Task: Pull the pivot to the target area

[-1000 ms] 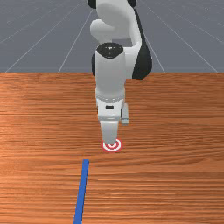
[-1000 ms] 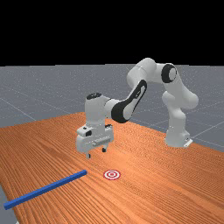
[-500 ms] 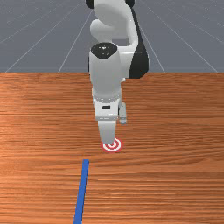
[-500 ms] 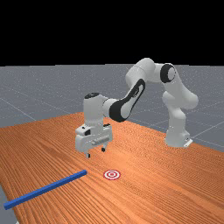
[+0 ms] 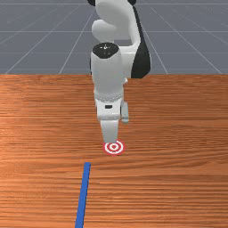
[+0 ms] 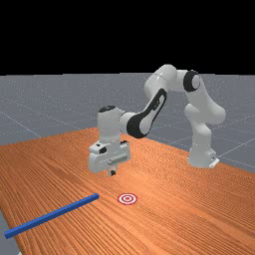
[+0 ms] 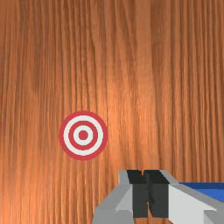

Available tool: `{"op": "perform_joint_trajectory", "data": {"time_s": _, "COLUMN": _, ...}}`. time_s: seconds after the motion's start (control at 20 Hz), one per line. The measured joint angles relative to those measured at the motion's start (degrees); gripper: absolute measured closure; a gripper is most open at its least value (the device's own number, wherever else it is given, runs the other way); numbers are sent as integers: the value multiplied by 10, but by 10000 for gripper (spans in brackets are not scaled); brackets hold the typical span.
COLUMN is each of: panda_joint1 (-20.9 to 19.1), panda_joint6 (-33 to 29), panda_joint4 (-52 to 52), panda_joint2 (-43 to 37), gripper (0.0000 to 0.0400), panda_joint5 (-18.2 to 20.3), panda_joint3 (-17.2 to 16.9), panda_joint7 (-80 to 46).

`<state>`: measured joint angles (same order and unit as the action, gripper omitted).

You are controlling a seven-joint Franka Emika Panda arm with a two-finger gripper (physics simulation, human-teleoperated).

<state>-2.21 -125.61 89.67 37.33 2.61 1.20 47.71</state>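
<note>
High over the table hangs my gripper (image 6: pixel 112 173), its two fingers closed together with nothing between them; the same gripper (image 7: pixel 148 192) is at the bottom of the wrist view. A long blue bar (image 6: pixel 52 215) lies flat on the wood, and its near end is below and to the far view's left of the fingers. In the front view the blue bar (image 5: pixel 83 193) runs down to the bottom edge. The red-and-white round target (image 5: pixel 114 147) is flat on the table, apart from the bar, off to the front view's right of its upper end.
The orange-brown table (image 6: pixel 184 214) spreads around the bar and target. At the far view's right the arm's base (image 6: pixel 201 157) stands on it. A table edge runs past the bar's outer end at the far view's lower left.
The fingers have gone from apart to together. My hand first shifted a little toward the front view's left, then slightly back toward the arm's base. Bar and target are unmoved.
</note>
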Motion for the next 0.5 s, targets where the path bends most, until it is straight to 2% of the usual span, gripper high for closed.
{"op": "perform_joint_trajectory", "data": {"time_s": 0.05, "panda_joint1": -1, "panda_joint6": -2, "panda_joint4": 4, "panda_joint2": -3, "gripper": 393, "panda_joint5": 1, "panda_joint3": 0, "panda_joint7": 1}}
{"op": "perform_joint_trajectory", "data": {"time_s": 0.1, "panda_joint1": 15, "panda_joint6": -4, "panda_joint4": 6, "panda_joint2": -4, "gripper": 395, "panda_joint5": -17, "panda_joint3": -18, "panda_joint7": -42}}
{"op": "perform_joint_trajectory", "data": {"time_s": 0.15, "panda_joint1": 25, "panda_joint6": -12, "panda_joint4": 21, "panda_joint2": -12, "gripper": 397, "panda_joint5": -5, "panda_joint3": -32, "panda_joint7": -116}}
{"op": "perform_joint_trajectory", "data": {"time_s": 0.25, "panda_joint1": 31, "panda_joint6": -23, "panda_joint4": 48, "panda_joint2": -27, "gripper": 399, "panda_joint5": 1, "panda_joint3": -39, "panda_joint7": -155}}
{"op": "perform_joint_trajectory", "data": {"time_s": 0.3, "panda_joint1": 59, "panda_joint6": -38, "panda_joint4": 78, "panda_joint2": -43, "gripper": 399, "panda_joint5": 24, "panda_joint3": -72, "panda_joint7": -327}}
{"op": "perform_joint_trajectory", "data": {"time_s": 0.5, "panda_joint1": 75, "panda_joint6": -83, "panda_joint4": 187, "panda_joint2": -107, "gripper": 400, "panda_joint5": 28, "panda_joint3": -85, "panda_joint7": -411}}
